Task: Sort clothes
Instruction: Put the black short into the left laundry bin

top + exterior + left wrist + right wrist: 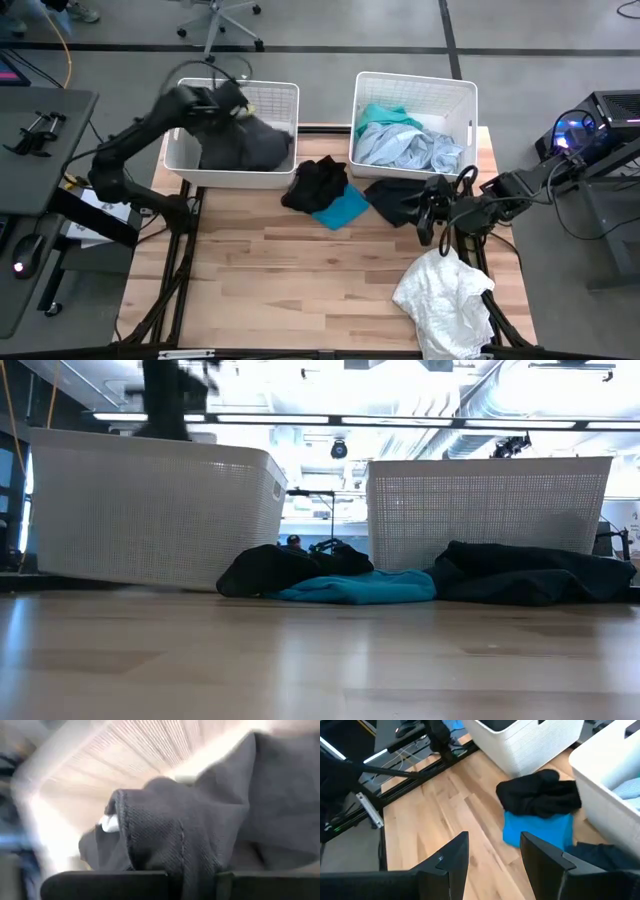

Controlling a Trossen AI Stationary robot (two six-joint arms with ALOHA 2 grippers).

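Note:
My left gripper (pixel 232 100) is over the left white basket (pixel 180 150), shut on a dark grey garment (pixel 250 145) that lies heaped in that basket. My right gripper (pixel 430 215) is open and empty, beside a dark navy garment (pixel 398 198) lying on the table in front of the right basket (pixel 415 85). That basket holds teal (pixel 385 115) and pale grey-blue clothes (pixel 415 148). A black garment (pixel 318 183) lies partly on a bright blue one (pixel 343 208) between the baskets. A white garment (pixel 445 293) lies at the near right. My left gripper has a bunched fold of the dark grey garment (pixel 192 865) between its two fingers (pixel 105 885). It comes at the cloth from above, over the basket's far side. The rest of the garment (pixel 255 150) rests inside the basket, with part draped at its right wall.
The two white lattice baskets stand along the table's far edge. Bare wood (pixel 280 280) lies across the table's middle and near left. Desks, cables and equipment stand off the table on both sides.

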